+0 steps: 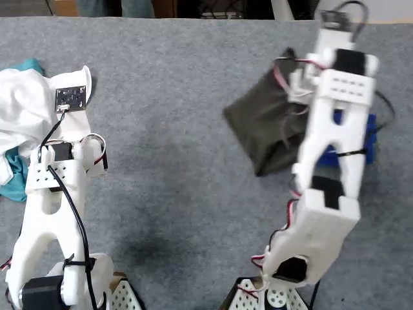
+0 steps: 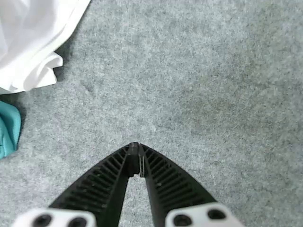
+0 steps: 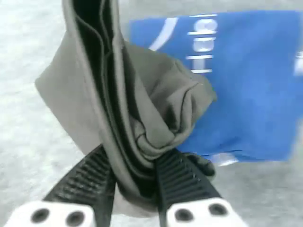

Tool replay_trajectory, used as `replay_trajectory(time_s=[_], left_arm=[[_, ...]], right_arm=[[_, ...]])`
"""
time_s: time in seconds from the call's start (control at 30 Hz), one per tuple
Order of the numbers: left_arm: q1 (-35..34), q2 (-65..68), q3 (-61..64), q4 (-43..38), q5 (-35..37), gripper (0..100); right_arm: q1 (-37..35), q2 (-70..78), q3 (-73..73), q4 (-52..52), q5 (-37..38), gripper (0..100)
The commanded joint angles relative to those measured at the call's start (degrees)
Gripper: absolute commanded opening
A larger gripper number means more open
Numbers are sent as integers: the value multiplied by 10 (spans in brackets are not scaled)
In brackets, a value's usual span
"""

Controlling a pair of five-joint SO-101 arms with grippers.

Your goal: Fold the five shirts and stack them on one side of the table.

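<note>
A dark olive shirt [image 1: 268, 123] hangs bunched at the right of the table, partly over a blue shirt [image 1: 369, 139]. My right gripper [image 3: 135, 177] is shut on the olive shirt [image 3: 137, 99], whose folds rise from between the black fingers [image 3: 182, 177], with the blue shirt [image 3: 236, 85] flat behind it. At the far left lies a crumpled white shirt [image 1: 32, 103] on top of a teal shirt [image 1: 13, 174]. My left gripper [image 2: 137, 149] is shut with nothing in it, just above bare carpet, beside the white shirt [image 2: 33, 42] and the teal shirt [image 2: 7, 130].
Grey carpet-like cloth [image 1: 168, 194] covers the table; its middle between the two arms is bare. The right arm [image 1: 329, 161] stretches over the blue shirt and hides most of it. The table's far edge [image 1: 193, 18] runs along the back.
</note>
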Motion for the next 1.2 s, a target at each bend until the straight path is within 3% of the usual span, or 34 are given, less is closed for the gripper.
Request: replay_trajectory(time_s=[0.0, 0.17, 0.37, 0.43, 0.5, 0.6, 0.67, 0.73, 0.87, 1.0, 1.17], left_arm=[[-2, -19, -2, -3, -4, 29], [0, -19, -3, -3, -4, 29], [1, -19, -7, 7, -10, 30], [-1, -19, -22, 39, -40, 30], [-16, -19, -45, 67, -62, 30], [-85, -14, -122, 122, -77, 51], [-154, -4, -179, 148, -87, 140], [-222, 24, -233, 149, -84, 231], [-306, 110, -321, 97, -96, 252], [-341, 254, -383, 18, -110, 288], [-360, 446, -473, -82, -55, 276]], right_arm=[[81, 40, -95, -1, 25, 15], [163, 143, -212, 5, 37, 15], [179, 240, -298, 61, 70, 28], [180, 258, -329, 75, 69, 119], [180, 266, -352, 88, 69, 272], [180, 264, -378, 88, 73, 474], [179, 257, -393, 88, 69, 517], [179, 249, -396, 89, 67, 482], [175, 228, -395, 89, 34, 355], [162, 218, -385, 90, 23, 276], [145, 216, -356, 90, 19, 263]])
